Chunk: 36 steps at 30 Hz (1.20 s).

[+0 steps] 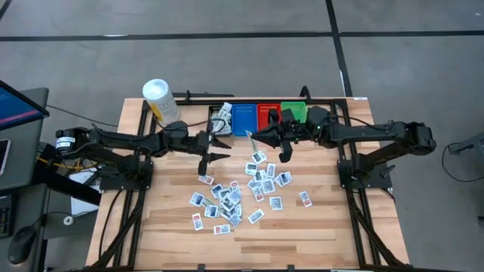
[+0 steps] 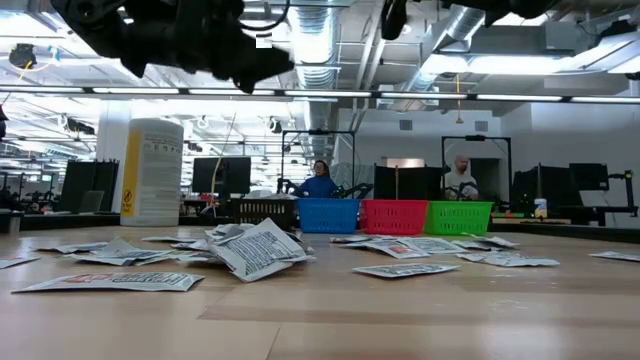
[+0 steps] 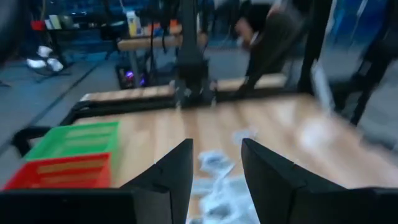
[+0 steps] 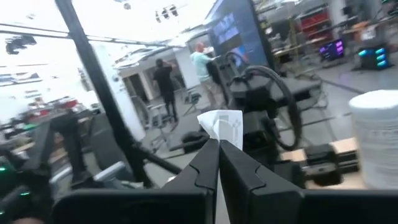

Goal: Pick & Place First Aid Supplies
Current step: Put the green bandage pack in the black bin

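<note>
The left gripper [image 1: 219, 148] hangs open and empty, with the heap of small flat white paper packets [image 1: 227, 200] just below it. The right gripper [image 1: 253, 136] pinches one white packet [image 4: 221, 126], beside the blue plastic bin [image 1: 243, 119]. The red plastic bin [image 1: 268, 113] sits next along.

2 matte black jointed arms [image 1: 128, 141], each with wedge-shaped black fingers [image 3: 171, 177]
</note>
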### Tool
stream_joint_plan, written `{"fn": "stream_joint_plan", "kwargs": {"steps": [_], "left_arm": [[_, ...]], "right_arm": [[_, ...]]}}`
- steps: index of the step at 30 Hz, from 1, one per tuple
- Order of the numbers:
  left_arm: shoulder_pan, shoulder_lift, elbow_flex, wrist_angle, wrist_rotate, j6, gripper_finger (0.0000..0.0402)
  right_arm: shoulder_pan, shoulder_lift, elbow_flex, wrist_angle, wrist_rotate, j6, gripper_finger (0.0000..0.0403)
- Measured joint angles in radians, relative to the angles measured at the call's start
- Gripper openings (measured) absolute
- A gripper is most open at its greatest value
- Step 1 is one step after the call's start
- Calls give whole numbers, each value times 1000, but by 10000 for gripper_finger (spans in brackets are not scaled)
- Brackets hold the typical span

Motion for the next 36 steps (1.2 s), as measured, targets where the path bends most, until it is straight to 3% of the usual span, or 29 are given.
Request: {"fn": "stream_joint_plan", "kwargs": {"steps": [6, 10, 16, 23, 28, 36], "left_arm": [[57, 0, 49, 132, 172, -234, 137], [46, 0, 61, 206, 222, -343, 137], [7, 0, 61, 258, 209, -426, 137], [-2, 1, 60, 300, 161, -635, 137], [-7, 1, 60, 303, 162, -718, 137], [-49, 1, 60, 311, 175, -720, 137]], "right_arm": [[7, 1, 0, 8, 41, -57, 2], [7, 1, 0, 44, 45, -60, 2], [34, 70, 0, 223, 44, -66, 2], [66, 218, 24, 471, 42, -66, 1], [75, 303, 111, 474, 9, -66, 0], [66, 398, 233, 446, -65, -47, 0]]}}
